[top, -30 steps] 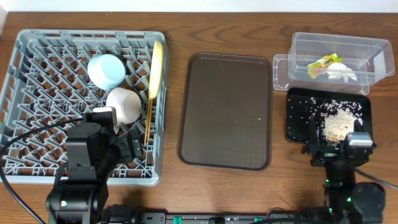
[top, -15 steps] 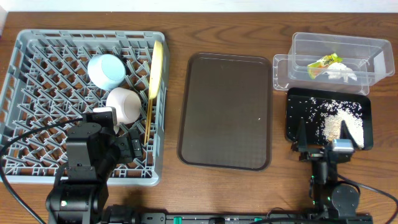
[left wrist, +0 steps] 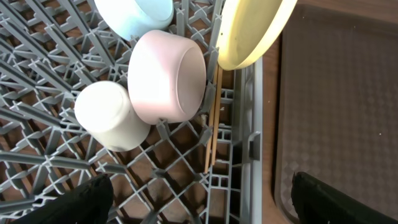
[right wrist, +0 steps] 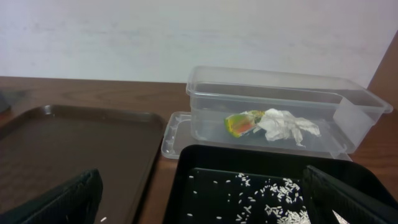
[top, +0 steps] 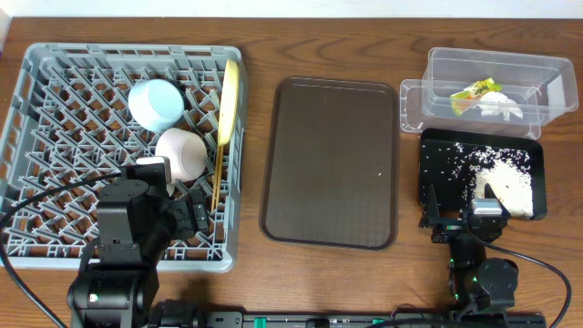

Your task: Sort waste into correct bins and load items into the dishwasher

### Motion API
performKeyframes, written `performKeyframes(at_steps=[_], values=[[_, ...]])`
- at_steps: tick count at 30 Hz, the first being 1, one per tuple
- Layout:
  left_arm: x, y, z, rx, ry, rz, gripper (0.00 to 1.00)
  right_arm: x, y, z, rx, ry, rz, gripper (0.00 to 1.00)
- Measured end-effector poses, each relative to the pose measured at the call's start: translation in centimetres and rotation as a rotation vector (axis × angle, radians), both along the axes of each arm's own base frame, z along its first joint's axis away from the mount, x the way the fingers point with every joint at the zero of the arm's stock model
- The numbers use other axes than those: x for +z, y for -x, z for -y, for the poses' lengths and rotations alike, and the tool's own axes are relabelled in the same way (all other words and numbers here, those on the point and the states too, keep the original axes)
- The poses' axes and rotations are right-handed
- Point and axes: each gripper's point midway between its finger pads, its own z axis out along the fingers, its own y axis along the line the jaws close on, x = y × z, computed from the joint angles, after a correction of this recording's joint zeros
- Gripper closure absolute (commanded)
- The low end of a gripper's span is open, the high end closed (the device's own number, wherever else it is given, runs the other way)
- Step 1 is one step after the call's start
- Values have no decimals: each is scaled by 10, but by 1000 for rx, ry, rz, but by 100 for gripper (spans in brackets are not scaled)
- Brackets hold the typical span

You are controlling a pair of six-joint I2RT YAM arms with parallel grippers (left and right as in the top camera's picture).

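**Wood-grain tabletop: dishes racked, waste binned**

Brown wooden table below, plain white wall behind; flat brown serving tray at centre. Compared with a second ago: right gripper lowered near the loose white rice in the shallow black tray; left gripper unmoved over the large grey plastic dish rack. Both spread wide, gripping nothing. Thin wooden chopsticks against the rack's right wall, long axis near-to-far, beneath the round yellow plate on edge; alongside, light blue bowl, pale pink bowl, small white cup. Crumpled green-and-yellow wrapper inside the clear plastic tub.
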Motion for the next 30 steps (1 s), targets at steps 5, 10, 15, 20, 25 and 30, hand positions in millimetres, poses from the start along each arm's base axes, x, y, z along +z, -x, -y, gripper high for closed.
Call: performKeyframes(at_steps=[5, 10, 15, 20, 25, 30], values=[[0, 0, 0, 0, 0, 0, 7, 0, 0, 0, 0, 0, 0, 1], [0, 0, 0, 0, 0, 0, 7, 0, 0, 0, 0, 0, 0, 1], [0, 0, 0, 0, 0, 0, 7, 0, 0, 0, 0, 0, 0, 1], [0, 0, 0, 0, 0, 0, 7, 0, 0, 0, 0, 0, 0, 1], [0, 0, 0, 0, 0, 0, 7, 0, 0, 0, 0, 0, 0, 1], [2, 3, 0, 0, 0, 11, 7, 0, 0, 0, 1, 0, 0, 1]])
